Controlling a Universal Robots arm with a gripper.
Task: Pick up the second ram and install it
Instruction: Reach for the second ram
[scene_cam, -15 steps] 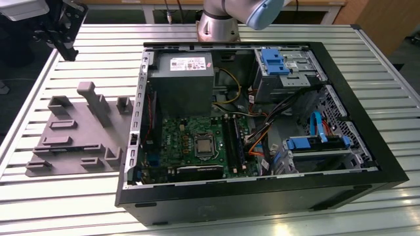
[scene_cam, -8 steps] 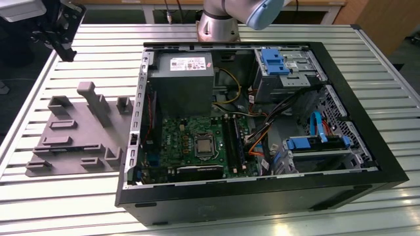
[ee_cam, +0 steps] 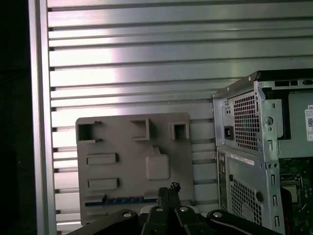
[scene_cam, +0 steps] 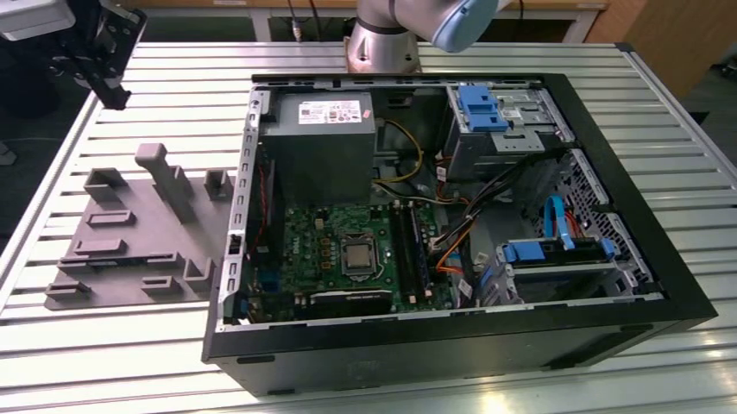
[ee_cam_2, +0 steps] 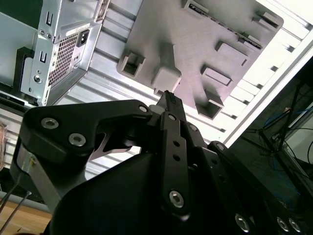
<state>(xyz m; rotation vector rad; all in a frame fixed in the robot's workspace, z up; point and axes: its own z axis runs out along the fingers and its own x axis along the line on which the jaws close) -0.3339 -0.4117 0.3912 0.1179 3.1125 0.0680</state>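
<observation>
Second ram point(ee_cam: 122, 200), perhaps that thin dark strip on moulded grey tray point(ee_cam: 129, 169); jaws together.

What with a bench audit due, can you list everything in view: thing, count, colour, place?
table: one, silver slatted aluminium, under everything
computer case: one, black, open, on the table
power supply: one, grey, inside the case
motherboard: one, green, inside the case
drive brackets: two, blue, inside the case, exterior view's right
tray: one, grey moulded, on the exterior view's left of the case
second ram: one, thin dark strip, seemingly edge-on in the tray
arm: one, silver with blue cap, beyond the case
gripper: one, black, shut, above the tray
</observation>
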